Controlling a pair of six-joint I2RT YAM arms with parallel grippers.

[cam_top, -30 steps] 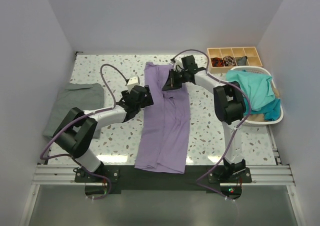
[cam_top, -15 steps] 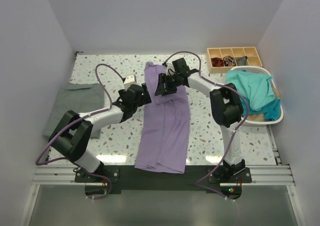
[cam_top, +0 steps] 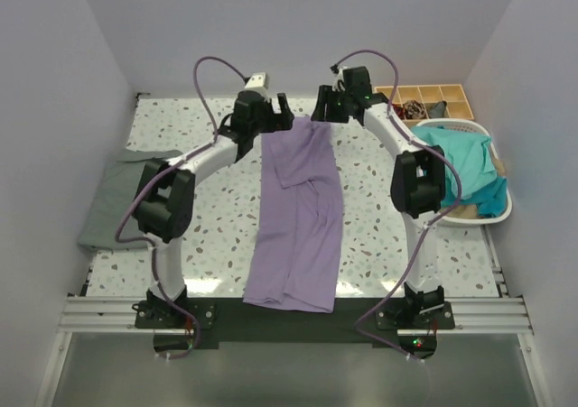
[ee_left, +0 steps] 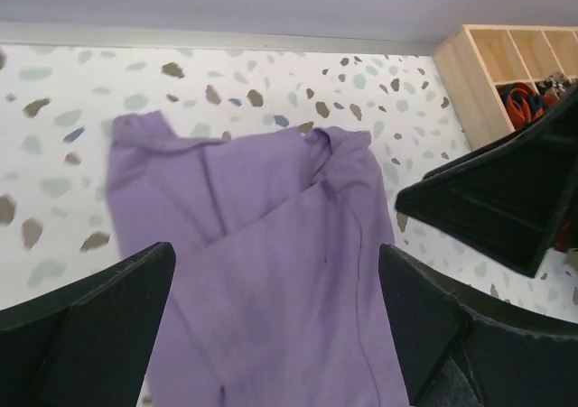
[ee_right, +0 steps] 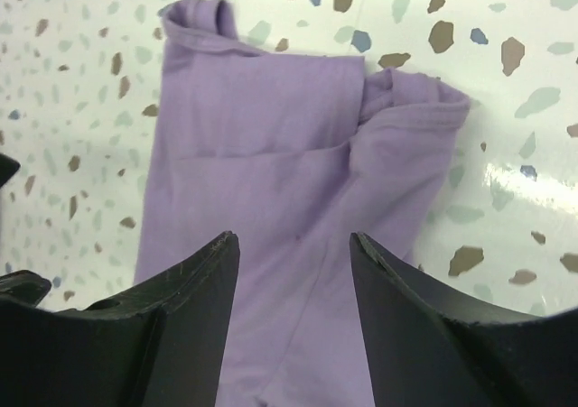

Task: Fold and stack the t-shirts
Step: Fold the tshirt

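Observation:
A lavender t-shirt (cam_top: 298, 213) lies folded lengthwise as a long strip down the middle of the table; its far end shows in the left wrist view (ee_left: 271, 272) and the right wrist view (ee_right: 289, 181). My left gripper (cam_top: 271, 116) hovers open above the strip's far left corner. My right gripper (cam_top: 327, 109) hangs open above the far right corner. Neither holds any cloth. A folded grey t-shirt (cam_top: 126, 195) rests at the table's left edge. Teal t-shirts (cam_top: 461, 168) fill the white basket (cam_top: 501, 210).
A wooden compartment tray (cam_top: 424, 105) with small dark items stands at the back right, also seen in the left wrist view (ee_left: 515, 73). The basket sits just in front of it at the right edge. The back wall runs close behind both grippers.
Both arms swung from mid-table to the far end of the lavender shirt. The right gripper, shut a second ago, has opened and let go of the cloth.

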